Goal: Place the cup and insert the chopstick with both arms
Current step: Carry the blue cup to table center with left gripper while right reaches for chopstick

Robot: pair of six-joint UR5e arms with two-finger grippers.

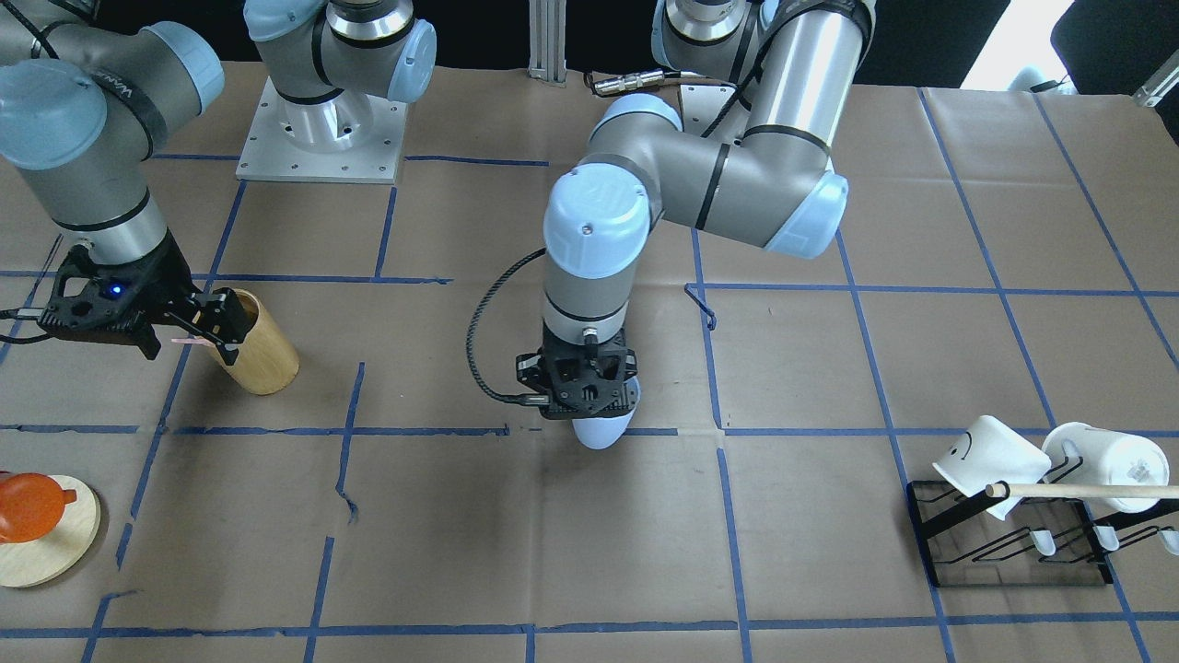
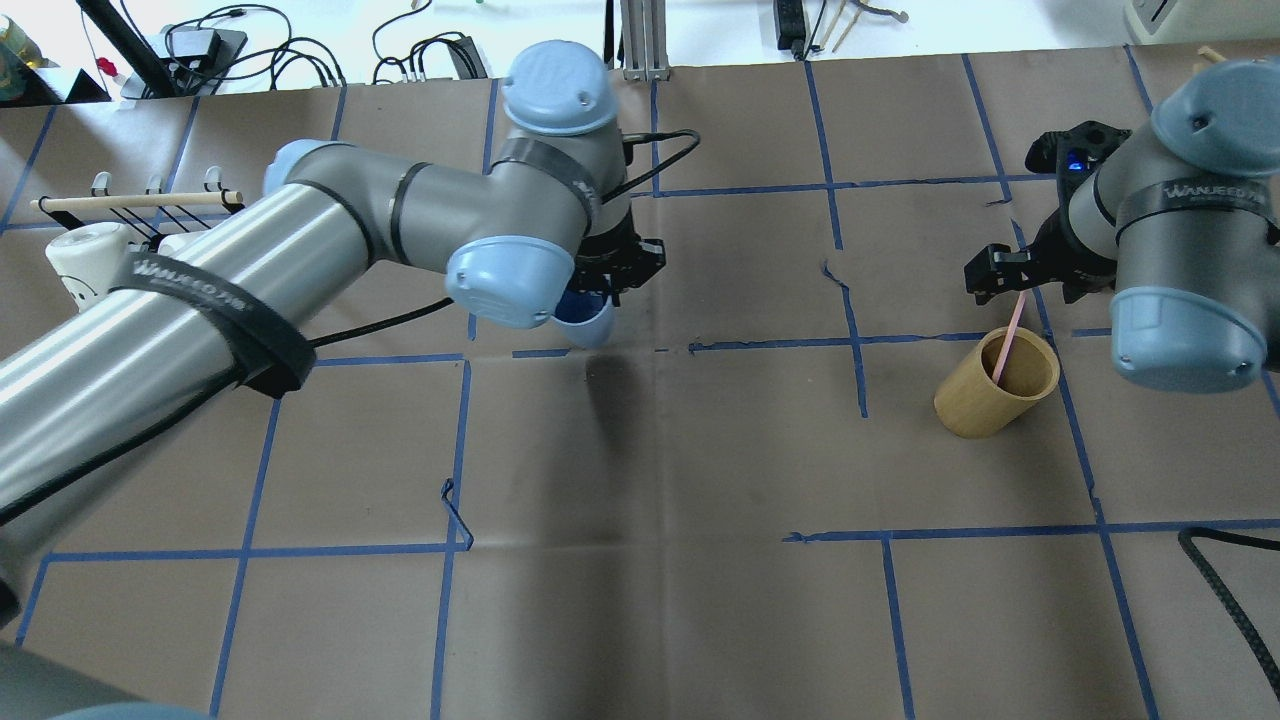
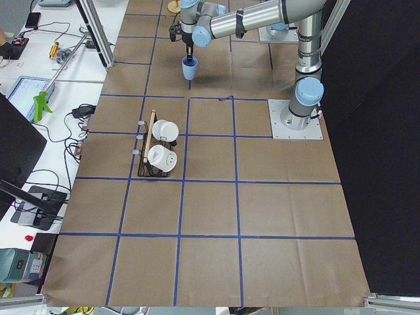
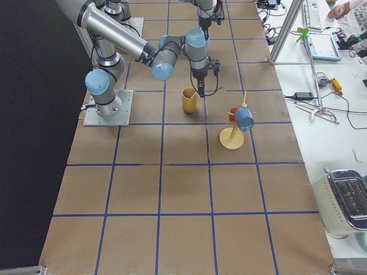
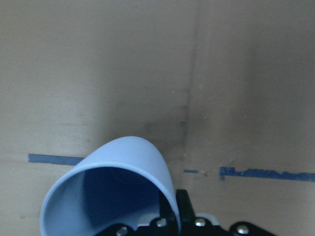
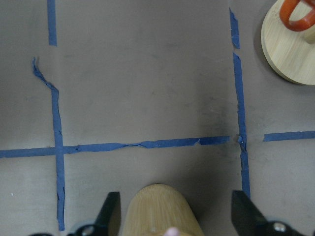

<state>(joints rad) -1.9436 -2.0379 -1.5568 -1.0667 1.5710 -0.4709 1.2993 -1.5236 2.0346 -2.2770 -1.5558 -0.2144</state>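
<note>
Now | left gripper (image 1: 588, 394) pinches light, likely slippery cup (image 1: 603, 431) by its rim | right gripper (image 1: 214, 322) gapes; we judge thin chopstick (image 2: 1008, 340) best pinched high.

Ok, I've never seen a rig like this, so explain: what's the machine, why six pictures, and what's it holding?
It is two robot arms bolted to a paper-covered table, each ending in a two-finger gripper. Four pictures come from fixed cameras: front, overhead, each end. Two look out from the wrists. The left gripper holds a light-blue cup by its rim. The right gripper is open around a pink chopstick leaning in a tan wooden cylinder. White mugs on a rack and a round wooden stand sit aside.
</note>
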